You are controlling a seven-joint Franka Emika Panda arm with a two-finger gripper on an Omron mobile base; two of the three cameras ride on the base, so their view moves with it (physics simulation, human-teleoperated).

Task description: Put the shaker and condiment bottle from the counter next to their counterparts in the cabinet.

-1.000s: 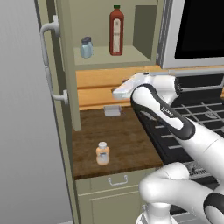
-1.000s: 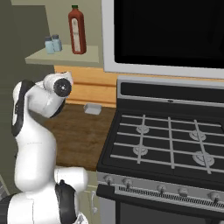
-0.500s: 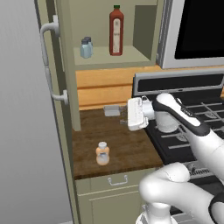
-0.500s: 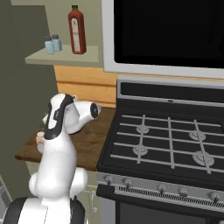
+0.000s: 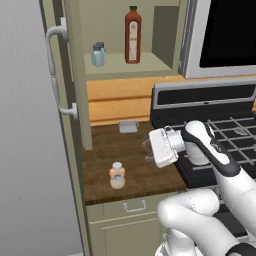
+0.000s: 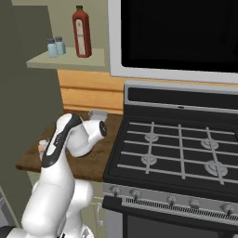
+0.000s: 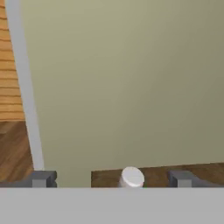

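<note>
On the tabletop point(image 5: 135, 150) we see the orange bottle point(image 5: 117, 175) near the front edge | pincer point(image 7: 111, 178) above it, jaws wide apart, holding nothing | two shakers point(image 5: 98, 55) beside the red bottle point(image 5: 132, 35) on the cabinet shelf point(image 5: 125, 65)

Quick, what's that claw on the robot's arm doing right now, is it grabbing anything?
Gripper: open and empty, fingers spread wide, with the condiment bottle standing free on the counter ahead of it.

No text can be read anywhere. The tall dark-red bottle point(image 5: 132, 36) at 12 o'clock in the left base view has a pale label, but its print is too small to read.
</note>
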